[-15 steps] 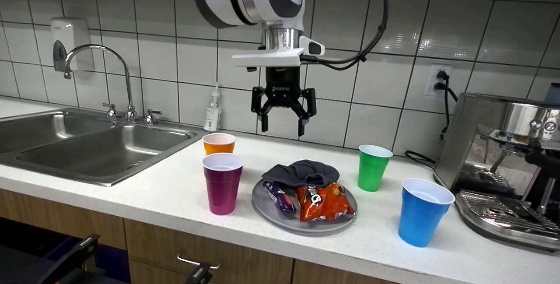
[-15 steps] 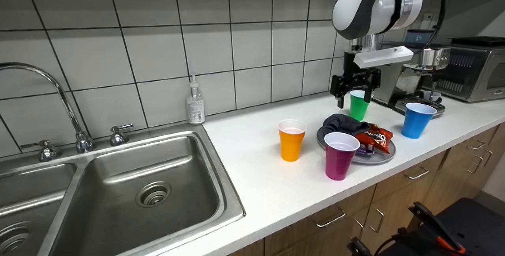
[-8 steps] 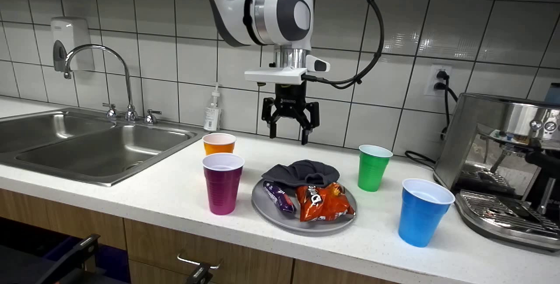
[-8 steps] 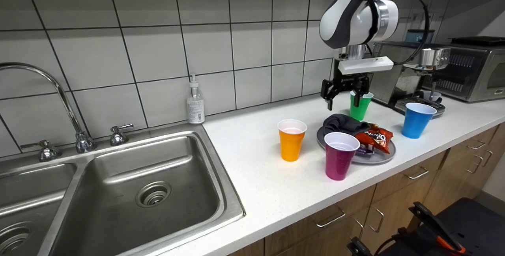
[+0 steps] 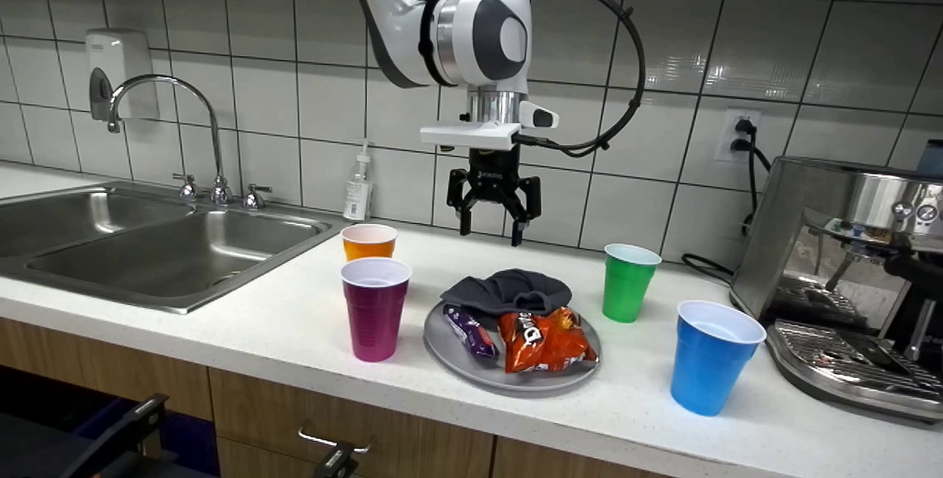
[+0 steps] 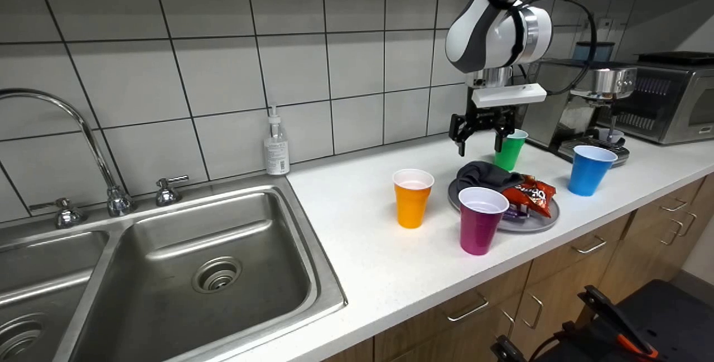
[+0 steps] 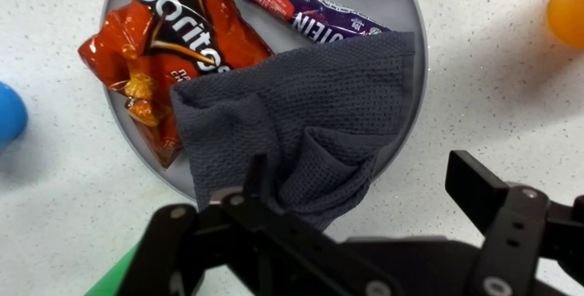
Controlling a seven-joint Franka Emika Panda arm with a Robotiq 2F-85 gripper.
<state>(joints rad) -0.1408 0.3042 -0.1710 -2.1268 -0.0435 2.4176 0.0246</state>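
Claw well above dark cloth

We see a pale tiled wall, dark grout, glare off it at 2 o'clock in an exterior view. White speckled counter below. Steel sink, 2 basins, at 9; arched faucet at its back edge; white dispenser mounted at 10. We log 1 outlet, 2 plugs in, between 2 and 3, plus 1 coffee machine at 3. In an exterior view we get a boxy steel appliance at 3 and wood-grain cabinets at 4.
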